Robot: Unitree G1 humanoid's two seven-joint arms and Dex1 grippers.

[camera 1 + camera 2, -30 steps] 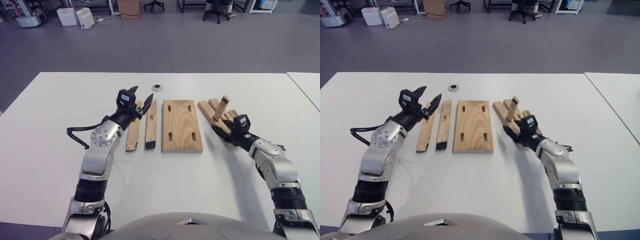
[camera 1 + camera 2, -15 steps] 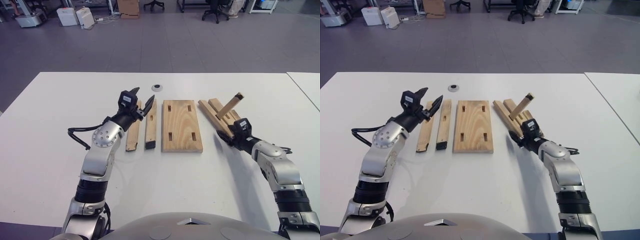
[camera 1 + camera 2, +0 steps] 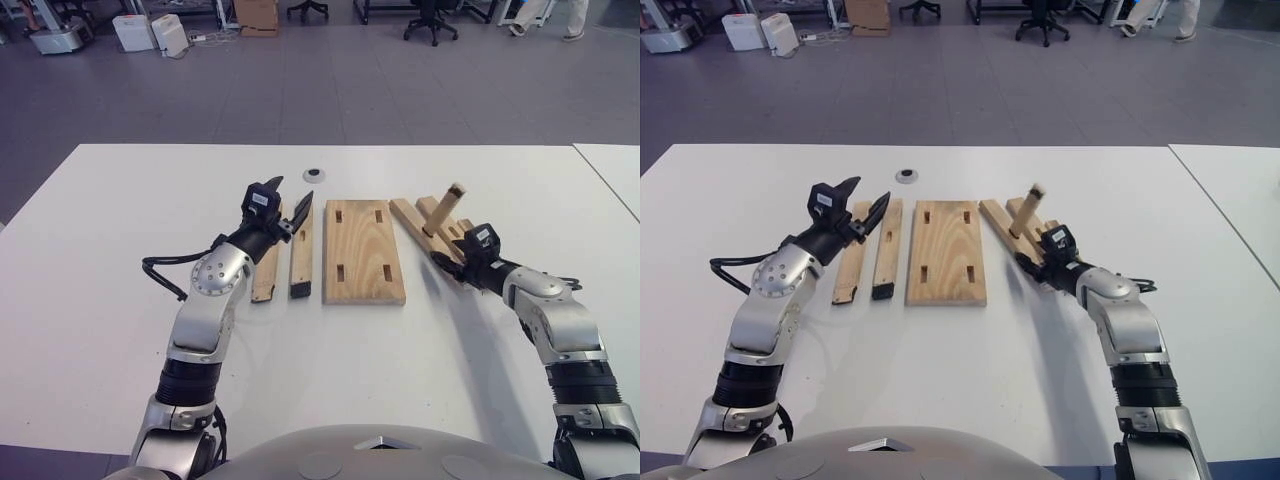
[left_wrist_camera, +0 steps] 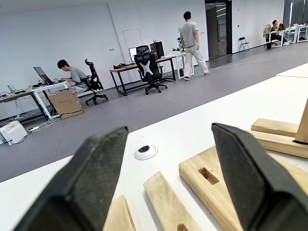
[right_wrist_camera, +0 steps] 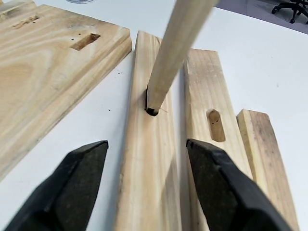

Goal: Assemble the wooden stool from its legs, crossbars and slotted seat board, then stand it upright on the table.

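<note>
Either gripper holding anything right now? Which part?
Nothing is held. The left gripper and the right gripper are both open; the crossbar stands unheld, its end seated in a leg.

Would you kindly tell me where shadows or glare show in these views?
Left eye view: even light, no glare on the table; a faint shadow lies beside the right gripper. Right wrist view: the tilted stick shows a dark rim where it meets the plank. Left wrist view: the jaws of the left gripper stand dark against the bright room.
</note>
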